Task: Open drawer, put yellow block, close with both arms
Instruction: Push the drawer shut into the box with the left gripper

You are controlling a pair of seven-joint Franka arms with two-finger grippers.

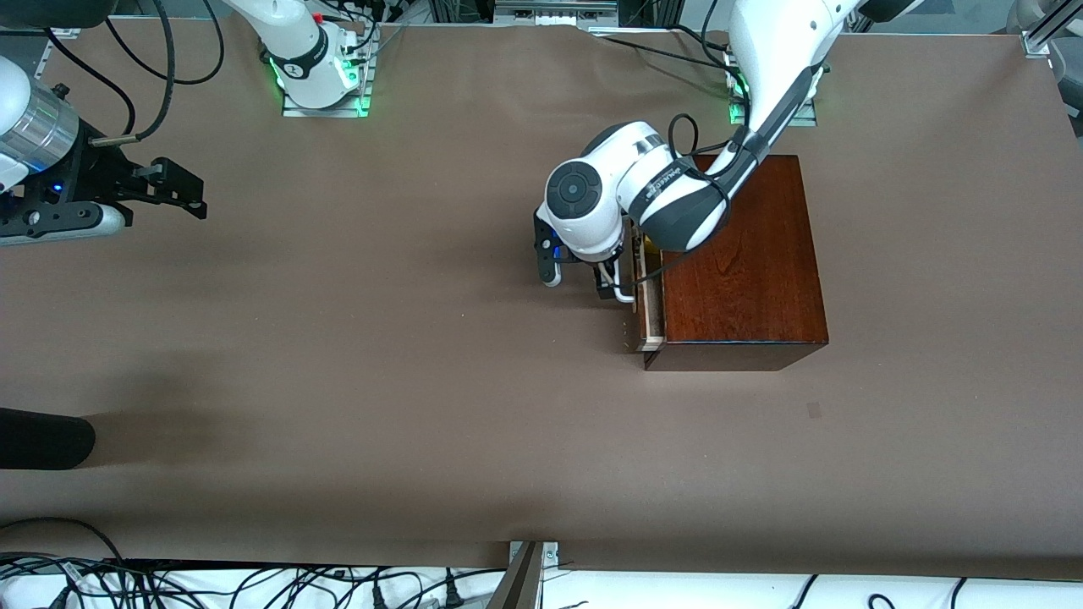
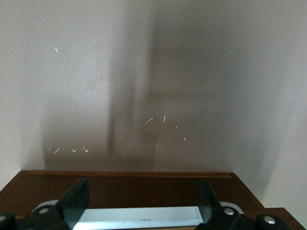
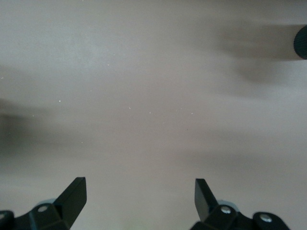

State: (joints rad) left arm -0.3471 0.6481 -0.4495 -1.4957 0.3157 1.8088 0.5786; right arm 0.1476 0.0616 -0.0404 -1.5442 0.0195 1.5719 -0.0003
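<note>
Now the drawer (image 1: 650, 292) sticks out a little from the dark brown box (image 1: 744, 262), on the side that faces the right arm's end of the surface (image 1: 423, 381). Its white handle (image 1: 624, 283) sits right at the left claw (image 1: 611, 283). In the left wrist view, the two black fingers (image 2: 76, 201) stand wide apart, one near each end of the white bar (image 2: 139, 218), with the drawer's dark front (image 2: 129, 189) just past them. They are not squeezing the bar. A tiny bit of yellow (image 1: 650, 246) shows inside the drawer, next to the left arm's wrist, so the yellow block looks to be in there, but most of it is hidden.

The left arm (image 1: 761, 93) comes from its base and bends down over the top of the box, with its round white wrist (image 1: 584, 203) hanging over the drawer's front. Some small light writing is on the arm near the wrist, but I cannot read it.

The right claw (image 1: 173, 186) waits up in the air over the right arm's end of the surface, well apart from the box. Its fingers (image 3: 72, 194) are spread as wide as they go and hold nothing. A shiny silver ring (image 1: 34, 131) sits on that arm's wrist.
</note>
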